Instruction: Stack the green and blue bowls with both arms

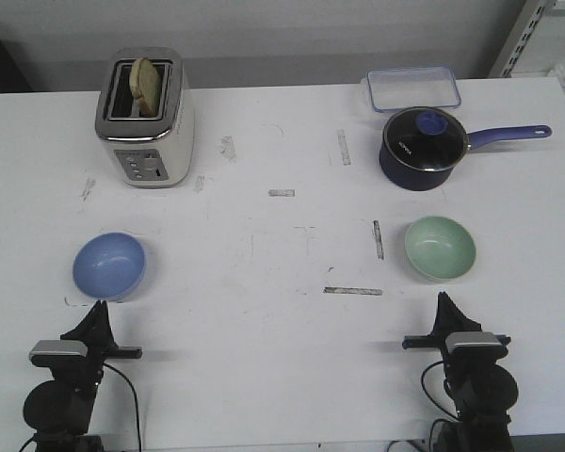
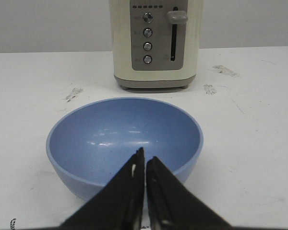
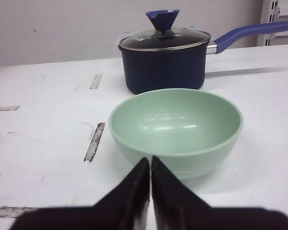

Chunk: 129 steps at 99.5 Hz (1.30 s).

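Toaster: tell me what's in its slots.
A slice of bread stands out of one slot of the toaster, leaning a little. The other slot looks dark and empty. The slice's lower part is hidden inside the body.

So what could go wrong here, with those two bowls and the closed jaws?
Both the left gripper and the right gripper are shut, each just short of its bowl; pushed forward like that, they would probably shove the glossy blue bowl or green bowl away. The saucepan sits close behind the green bowl, so a slide could bump it.
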Available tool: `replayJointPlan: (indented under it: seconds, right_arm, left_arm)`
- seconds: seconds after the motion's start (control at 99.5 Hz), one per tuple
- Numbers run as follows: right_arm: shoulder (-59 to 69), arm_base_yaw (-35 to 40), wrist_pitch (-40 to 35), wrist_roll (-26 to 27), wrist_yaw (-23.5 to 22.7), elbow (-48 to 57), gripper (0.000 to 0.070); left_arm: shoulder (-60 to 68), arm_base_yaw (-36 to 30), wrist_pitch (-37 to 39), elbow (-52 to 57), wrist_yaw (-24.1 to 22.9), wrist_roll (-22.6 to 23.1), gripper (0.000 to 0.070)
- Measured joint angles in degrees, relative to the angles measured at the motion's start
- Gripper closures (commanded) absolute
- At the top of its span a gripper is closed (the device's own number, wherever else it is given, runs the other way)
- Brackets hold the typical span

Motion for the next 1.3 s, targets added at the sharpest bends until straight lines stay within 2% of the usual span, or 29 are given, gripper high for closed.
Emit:
replayJointPlan:
  seconds: [1.206,1.296]
  right_arm:
    - [0.00,0.00,0.04,0.00,0.00,0.00,0.0700]
    - [0.00,0.00,2.19,-0.02,0.00,0.00,0.0700]
  left_arm:
    - [0.00,0.00,-0.20,0.00,0.00,-0.20,0.0699]
    - [0.00,0.00,-0.20,0.00,0.00,-0.20,0.0699]
